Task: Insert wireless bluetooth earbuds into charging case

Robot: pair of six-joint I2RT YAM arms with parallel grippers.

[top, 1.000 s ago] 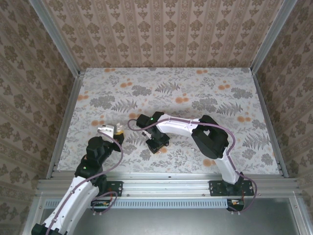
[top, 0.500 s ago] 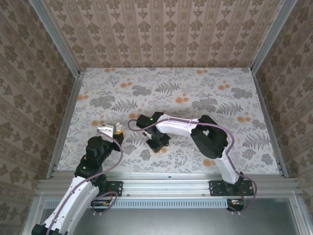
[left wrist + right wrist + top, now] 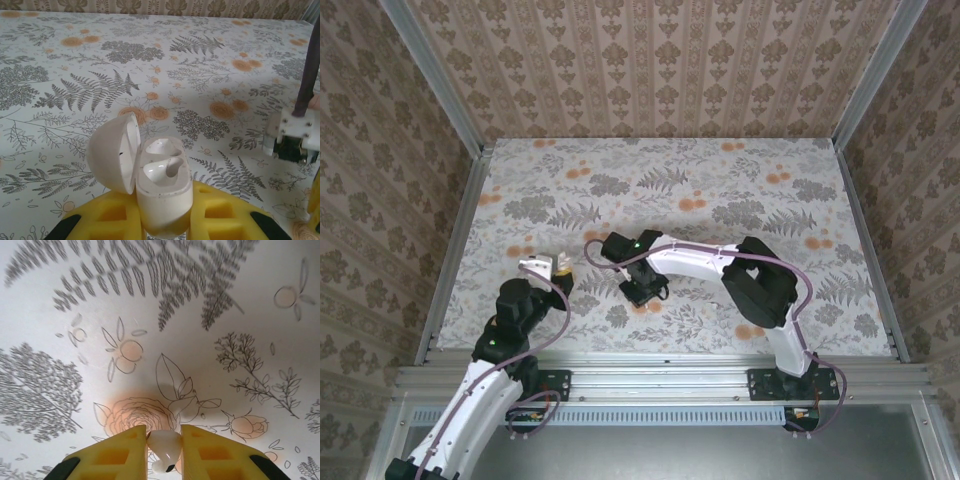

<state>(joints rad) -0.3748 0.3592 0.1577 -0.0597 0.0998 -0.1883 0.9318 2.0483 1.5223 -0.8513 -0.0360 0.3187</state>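
The left hand (image 3: 165, 212) is clamped on the charging case (image 3: 162, 187), its two yellow fingers (image 3: 112, 217) pressed against the lower body from either side. The case is a small off-white shell that stands upright in the grip. Its lid (image 3: 114, 152) is swung open to the left, and the two moulded hollows in the top are bare. From above, this hand (image 3: 552, 268) hangs over the near-left part of the surface (image 3: 720, 190), a sheet printed with grey ferns and orange flowers.

The right hand (image 3: 164, 439) is closed on an earbud (image 3: 165, 445), a tiny glossy white piece pinched between the tips of its yellow fingers (image 3: 127, 450). The rounded head of the earbud shows between the tips, and a dark spot sits at its lower end. This hand points down at the surface, right over a printed orange rose, and a soft shadow lies on the print beside the rose. Whether the earbud touches the sheet cannot be told from here.

In the overhead view the right hand (image 3: 642, 292) sits near the middle of the surface, to the right of the left hand and apart from it, on an arm that reaches in from the near-right corner. The left wrist view catches a white block of that arm (image 3: 295, 135) low at the right edge, with a dark cable rising from it.
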